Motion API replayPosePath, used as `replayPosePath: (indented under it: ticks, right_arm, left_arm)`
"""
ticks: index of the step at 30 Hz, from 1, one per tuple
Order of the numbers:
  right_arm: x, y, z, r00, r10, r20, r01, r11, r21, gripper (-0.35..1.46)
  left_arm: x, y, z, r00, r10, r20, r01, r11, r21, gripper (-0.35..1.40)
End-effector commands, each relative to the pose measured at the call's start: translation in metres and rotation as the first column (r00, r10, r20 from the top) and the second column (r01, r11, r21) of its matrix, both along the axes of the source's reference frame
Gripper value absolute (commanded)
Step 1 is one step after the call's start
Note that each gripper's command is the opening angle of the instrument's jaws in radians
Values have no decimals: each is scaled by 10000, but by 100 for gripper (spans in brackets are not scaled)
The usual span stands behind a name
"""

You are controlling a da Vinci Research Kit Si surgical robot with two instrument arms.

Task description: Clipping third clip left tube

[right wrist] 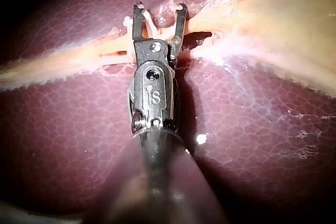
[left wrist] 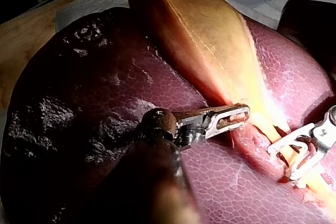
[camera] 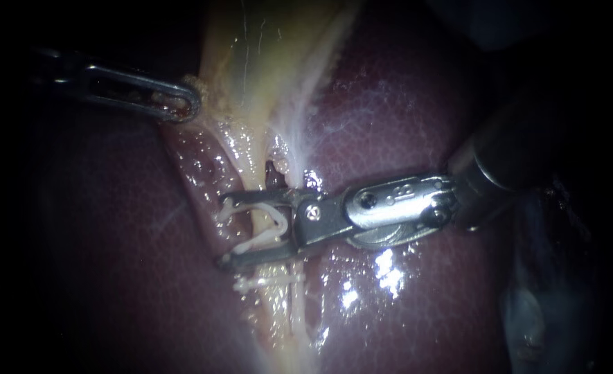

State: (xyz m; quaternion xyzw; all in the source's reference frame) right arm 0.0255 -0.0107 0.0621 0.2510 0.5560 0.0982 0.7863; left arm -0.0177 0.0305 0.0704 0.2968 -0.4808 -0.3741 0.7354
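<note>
Two hands show. On the right instrument (camera: 223,230) the hand stands wide, both sides seated on an open clip (camera: 277,223) that straddles the tube (camera: 258,216). A second clip (camera: 268,282) sits on the tube just beyond. On the left instrument (camera: 185,102) the hand is clamped on the gallbladder (camera: 251,62) edge, above the liver (camera: 424,118).

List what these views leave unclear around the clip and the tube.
- Endoscope view: whether the clip held between the right tool's spread jaws encloses the tube; the jaws cover its ends.
- Endoscope view: one fastened clip shows below the lower jaw; that jaw could hide another.
- Right wrist view: the tool's head hides the tube.
- Endoscope view: the left tool's shaft fades into darkness.
</note>
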Motion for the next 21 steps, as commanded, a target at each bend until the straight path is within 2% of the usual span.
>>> replayPosePath:
  ticks: [1, 8, 16, 21]
  right_arm:
    - [-1, 0, -1, 10000, -7, -8, 7, 10000, 2, 49]
    - [-16, 4, -16, 9999, -48, -91, 49, 10000, 86, 49]
    - [-59, 18, -37, 9998, 190, -4, -190, 9998, 101, 49]
    - [-76, 22, -43, 9998, 222, 12, -222, 9997, 121, 49]
  left_arm:
    - [0, 0, 0, 10000, 3, 2, -3, 10000, 2, -35]
    - [3, 2, -1, 10000, 17, 15, -17, 10000, 16, -35]
    - [4, 3, -1, 10000, 21, 19, -21, 10000, 20, -35]
    - [4, 3, -1, 10000, 21, 19, -21, 10000, 20, -35]
